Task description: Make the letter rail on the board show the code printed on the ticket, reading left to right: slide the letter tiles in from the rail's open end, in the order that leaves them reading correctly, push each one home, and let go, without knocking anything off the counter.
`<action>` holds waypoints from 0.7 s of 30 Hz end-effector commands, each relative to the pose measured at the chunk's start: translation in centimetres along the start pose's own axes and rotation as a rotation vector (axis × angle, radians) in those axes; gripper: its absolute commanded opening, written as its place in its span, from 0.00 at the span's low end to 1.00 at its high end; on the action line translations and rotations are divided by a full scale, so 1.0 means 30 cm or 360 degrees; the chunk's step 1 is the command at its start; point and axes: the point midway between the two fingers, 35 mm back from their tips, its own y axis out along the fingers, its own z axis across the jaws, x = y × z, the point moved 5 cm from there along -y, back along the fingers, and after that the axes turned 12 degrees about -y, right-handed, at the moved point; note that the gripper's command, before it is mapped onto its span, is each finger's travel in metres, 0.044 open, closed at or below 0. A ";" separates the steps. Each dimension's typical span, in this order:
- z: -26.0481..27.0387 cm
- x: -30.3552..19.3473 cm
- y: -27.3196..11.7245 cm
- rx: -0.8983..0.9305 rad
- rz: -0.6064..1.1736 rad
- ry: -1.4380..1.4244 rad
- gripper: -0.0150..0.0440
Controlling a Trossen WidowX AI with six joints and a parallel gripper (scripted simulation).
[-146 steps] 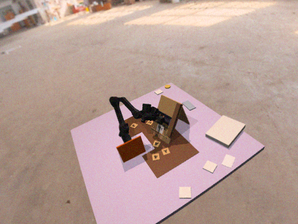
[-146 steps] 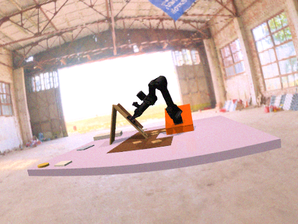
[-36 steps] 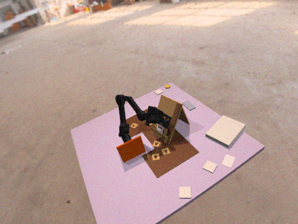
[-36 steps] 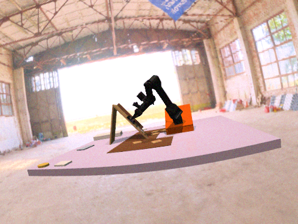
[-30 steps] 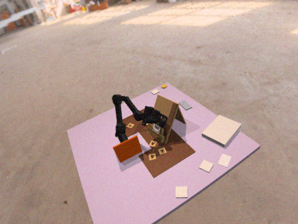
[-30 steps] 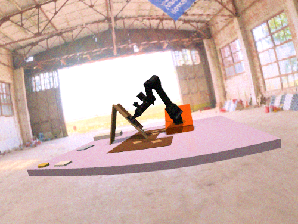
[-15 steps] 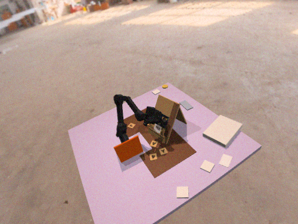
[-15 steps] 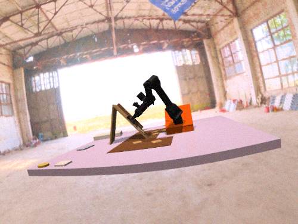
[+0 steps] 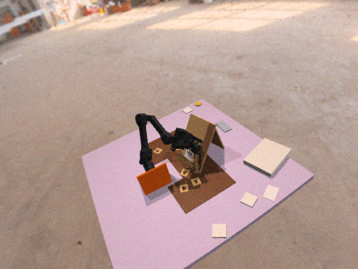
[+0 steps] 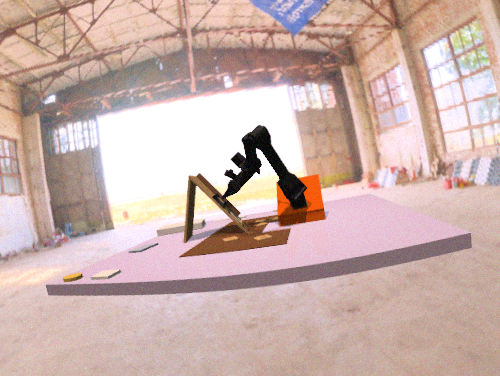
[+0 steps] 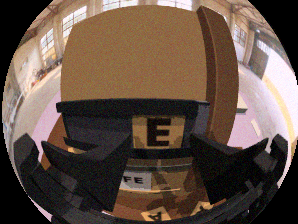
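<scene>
The sloped board (image 9: 201, 129) (image 11: 135, 55) stands on the brown mat (image 9: 215, 182) (image 10: 200, 250). Its dark rail (image 11: 92, 122) crosses the board below the plain wooden face. A tile reading E (image 11: 159, 132) sits upright in the rail, a little right of its middle in the wrist view. My gripper (image 10: 223, 196) (image 11: 161, 137) is open, its fingers standing on either side of the E tile, close to it. The ticket (image 9: 189, 154) (image 11: 136, 180) below the rail is partly covered by a finger; FE is readable. Loose tiles (image 9: 185, 172) (image 9: 184, 188) (image 9: 196, 182) (image 9: 157, 151) lie on the mat.
An orange panel (image 9: 155, 179) (image 10: 312, 197) stands beside the arm's base. A thick cream block (image 9: 268, 155) lies to the right of the board in the top view. Thin cream pieces (image 9: 219, 230) (image 9: 249, 199) (image 9: 271, 192), a grey plate (image 9: 224, 126) and a yellow disc (image 9: 198, 104) lie near the counter edges.
</scene>
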 end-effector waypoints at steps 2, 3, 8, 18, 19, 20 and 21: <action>0.003 0.003 -0.014 0.0007 -0.0001 -0.0008 0.75; 0.001 0.002 -0.016 0.0007 -0.0001 -0.0008 0.75; -0.002 0.001 -0.029 0.0007 -0.0001 -0.0008 0.75; -0.006 -0.002 -0.055 0.0006 0.0000 -0.0008 0.75; -0.006 -0.002 -0.058 0.0006 0.0000 -0.0008 0.75; -0.006 -0.002 -0.060 0.0006 0.0000 -0.0008 0.75; -0.006 -0.002 -0.063 0.0006 0.0000 -0.0008 0.75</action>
